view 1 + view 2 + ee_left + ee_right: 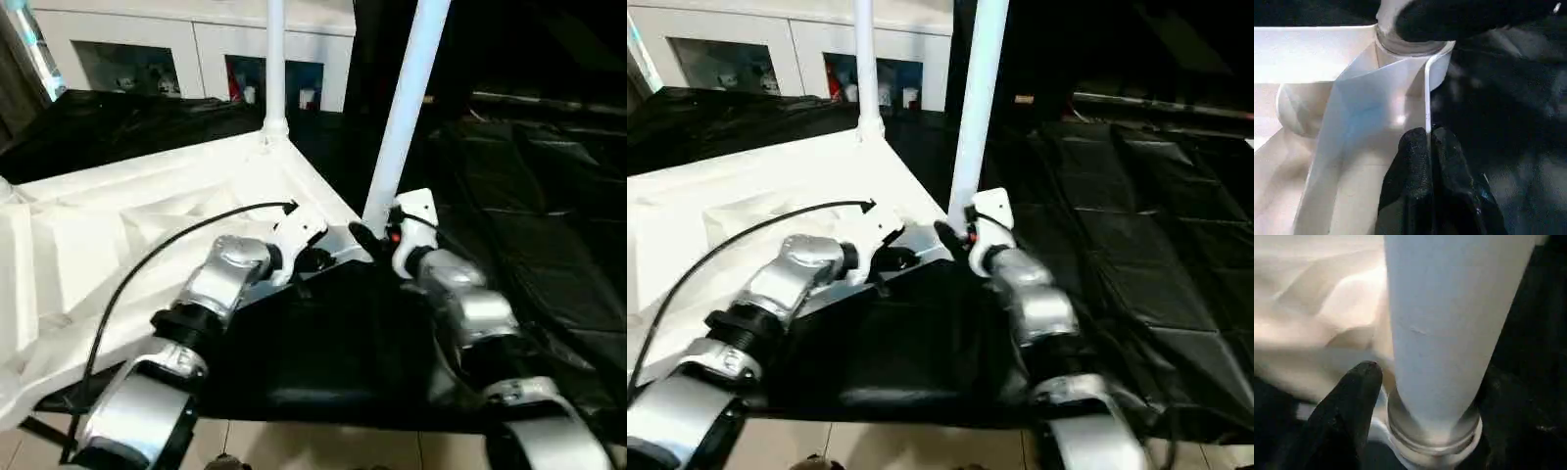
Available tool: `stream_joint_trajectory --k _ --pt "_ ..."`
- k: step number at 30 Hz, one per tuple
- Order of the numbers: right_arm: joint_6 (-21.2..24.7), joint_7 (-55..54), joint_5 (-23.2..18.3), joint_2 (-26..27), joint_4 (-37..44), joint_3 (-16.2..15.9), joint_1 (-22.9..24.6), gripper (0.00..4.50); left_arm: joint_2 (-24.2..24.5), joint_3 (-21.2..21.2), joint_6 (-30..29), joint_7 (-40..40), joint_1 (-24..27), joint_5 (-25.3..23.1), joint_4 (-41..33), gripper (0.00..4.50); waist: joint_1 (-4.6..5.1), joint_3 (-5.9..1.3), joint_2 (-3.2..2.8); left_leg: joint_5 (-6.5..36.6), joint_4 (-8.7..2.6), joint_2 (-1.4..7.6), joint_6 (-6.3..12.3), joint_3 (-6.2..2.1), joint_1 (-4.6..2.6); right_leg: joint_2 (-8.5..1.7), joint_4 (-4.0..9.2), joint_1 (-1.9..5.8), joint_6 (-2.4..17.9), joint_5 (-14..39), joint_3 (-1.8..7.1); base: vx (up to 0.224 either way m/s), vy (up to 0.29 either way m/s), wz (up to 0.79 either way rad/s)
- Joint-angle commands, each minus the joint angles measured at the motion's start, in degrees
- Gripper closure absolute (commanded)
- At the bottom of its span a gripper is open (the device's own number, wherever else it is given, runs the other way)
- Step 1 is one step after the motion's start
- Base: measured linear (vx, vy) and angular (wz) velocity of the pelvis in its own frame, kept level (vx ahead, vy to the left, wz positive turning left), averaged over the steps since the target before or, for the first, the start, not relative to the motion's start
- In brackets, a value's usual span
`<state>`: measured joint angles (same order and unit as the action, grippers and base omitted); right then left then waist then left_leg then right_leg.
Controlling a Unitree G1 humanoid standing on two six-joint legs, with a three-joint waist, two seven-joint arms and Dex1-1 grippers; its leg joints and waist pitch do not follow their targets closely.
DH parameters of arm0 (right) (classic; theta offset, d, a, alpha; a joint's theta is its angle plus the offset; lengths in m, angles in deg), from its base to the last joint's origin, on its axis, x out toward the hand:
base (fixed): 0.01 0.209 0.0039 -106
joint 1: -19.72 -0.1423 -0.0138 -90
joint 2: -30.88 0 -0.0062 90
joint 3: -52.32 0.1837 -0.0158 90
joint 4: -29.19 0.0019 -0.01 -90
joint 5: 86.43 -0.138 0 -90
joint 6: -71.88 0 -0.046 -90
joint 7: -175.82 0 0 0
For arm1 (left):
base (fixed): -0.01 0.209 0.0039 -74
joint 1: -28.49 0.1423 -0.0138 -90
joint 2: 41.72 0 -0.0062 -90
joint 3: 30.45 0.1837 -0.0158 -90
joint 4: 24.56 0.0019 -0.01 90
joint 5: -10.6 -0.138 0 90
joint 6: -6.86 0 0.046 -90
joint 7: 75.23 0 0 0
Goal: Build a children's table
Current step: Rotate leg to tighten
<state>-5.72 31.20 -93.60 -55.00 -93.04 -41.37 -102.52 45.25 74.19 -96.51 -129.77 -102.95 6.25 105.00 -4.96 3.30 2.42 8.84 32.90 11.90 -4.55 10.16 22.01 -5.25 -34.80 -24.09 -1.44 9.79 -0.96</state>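
While the tabletop [147, 235] lies upside down on a black cloth [323, 362], ribbed underside up, two legs stand in its corner sockets.

Item: tabletop, white plastic. Occupies the left and centre of the scene; its near right corner sits between the two grippers.

Item: far leg [274, 69], white tube. Upright in the far corner socket, in front of a white cabinet [196, 49] with glass doors.

Item: near leg [407, 108], white tube. Leans slightly to the right, its lower end seated in the near right corner socket [1435, 440].

Item: left gripper [1428, 147]. Black fingers pinched together on the thin edge wall of the tabletop, just beside the near right socket.

Item: right gripper [1430, 396]. One black finger [1349, 401] on each side of the near leg's base, just above the socket; open around the leg.

Item: black cable [167, 250]. Arcs over the tabletop to the left wrist.

Item: black cloth. Covers the surface under and to the right of the tabletop.
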Motion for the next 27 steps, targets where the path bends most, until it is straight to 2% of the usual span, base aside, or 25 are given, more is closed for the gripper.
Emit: stream_joint_trajectory --k 1,3,5,6,8,9,12,15,17,21,22,27 --pt "0.8 9.7 -1.3 -2.6 4.1 -3.9 1.7 1.39 1.4 3.0 3.0 -9.1 1.9 1.9 -2.7 4.5 -0.5 -3.62 0.12 13.6 -3.78 0.41 2.05 0.28 -0.72 -1.48 3.83 3.06 11.6 6.6 0.75 0.0 0.0 0.0" --pt "0.5 13.5 -1.3 -5.4 6.0 -4.4 2.6 1.39 3.7 3.7 4.5 -14.7 3.2 3.2 -5.0 4.5 -0.38 -3.63 -0.01 12.7 -3.67 0.46 2.89 0.5 -0.86 -1.42 3.5 2.87 13.2 4.0 0.74 0.0 0.0 0.0" --pt "0.9 16.5 -1.9 -7.3 7.5 -4.9 3.3 1.39 5.1 3.9 3.8 -17.0 3.9 3.9 -6.4 4.5 -0.44 -3.54 -0.03 13.1 -3.78 0.59 3.09 0.52 -0.84 -1.51 3.5 2.96 13.9 4.5 0.71 0.0 0.0 0.0" --pt "0.9 16.6 -1.9 -7.4 7.6 -5.0 3.3 1.39 5.1 3.9 3.8 -17.2 3.9 3.9 -6.5 4.5 -0.6 -3.48 -0.29 14.1 -3.83 0.76 2.87 0.57 -1.2 -1.49 3.64 2.71 14.3 5.6 0.7 0.0 0.0 0.0" --pt "1.4 20.1 -2.8 -9.1 9.5 -5.4 4.1 1.39 6.6 4.1 3.3 -19.8 4.6 4.6 -7.9 4.5 -0.88 -3.32 -0.28 15.3 -4.07 0.81 2.32 0.5 -1.09 -1.54 3.7 2.87 13.8 7.8 0.69 0.0 0.0 0.0" --pt "2.3 23.5 -4.0 -10.8 11.6 -5.9 4.9 1.39 7.9 4.0 2.7 -22.0 5.2 5.6 -9.3 4.5 -0.9 -3.26 -0.52 16.3 -4.22 0.96 1.8 0.46 -1.28 -1.55 3.83 2.67 13.7 8.8 0.7 0.0 0.0 0.0" --pt "2.8 26.2 -4.7 -12.2 13.5 -6.4 5.8 1.39 8.7 3.8 2.6 -23.4 5.7 6.2 -10.2 4.5 -1.27 -3.31 -0.37 15.8 -4.16 1.0 1.83 0.54 -1.26 -1.54 3.69 2.72 13.8 7.6 0.75 0.0 0.0 0.0" --pt "3.5 29.1 -5.1 -13.7 15.2 -7.4 6.9 1.39 9.5 3.6 2.9 -24.1 5.9 6.5 -10.4 4.5 -1.52 -3.25 -0.28 16.1 -4.18 0.93 1.39 0.54 -1.25 -1.63 3.8 2.7 13.4 9.2 0.77 0.0 0.0 0.0" --pt "3.8 30.2 -5.3 -14.2 15.8 -7.8 7.4 1.64 9.7 3.5 3.0 -24.3 6.0 6.6 -10.5 4.5 -1.54 -3.3 -0.28 15.8 -4.17 0.9 1.29 0.51 -1.2 -1.67 3.79 2.69 13.3 9.1 0.78 0.0 0.0 0.0" --pt "5.0 31.3 -6.0 -14.7 17.4 -8.0 7.9 1.84 10.0 3.5 2.5 -24.5 6.3 6.9 -11.2 4.5 -1.48 -3.33 -0.04 15.2 -4.1 0.87 1.41 0.52 -1.13 -1.68 3.73 2.72 13.2 8.9 0.78 0.0 0.0 0.0" --pt "5.2 31.4 -6.0 -14.8 17.6 -8.0 8.0 2.08 9.9 3.5 2.4 -24.4 6.3 6.9 -11.3 4.5 -1.51 -3.32 -0.08 15.1 -4.1 0.89 1.54 0.53 -1.17 -1.7 3.75 2.69 13.2 9.1 0.79 0.0 0.0 0.0" --pt "5.8 31.8 -6.0 -14.8 17.8 -8.0 7.9 2.37 9.7 3.4 2.3 -24.3 6.4 6.9 -11.6 4.5 -1.5 -3.38 0.04 14.5 -4.0 0.84 1.57 0.57 -1.13 -1.72 3.72 2.68 13.2 9.0 0.8 0.0 0.0 0.0"
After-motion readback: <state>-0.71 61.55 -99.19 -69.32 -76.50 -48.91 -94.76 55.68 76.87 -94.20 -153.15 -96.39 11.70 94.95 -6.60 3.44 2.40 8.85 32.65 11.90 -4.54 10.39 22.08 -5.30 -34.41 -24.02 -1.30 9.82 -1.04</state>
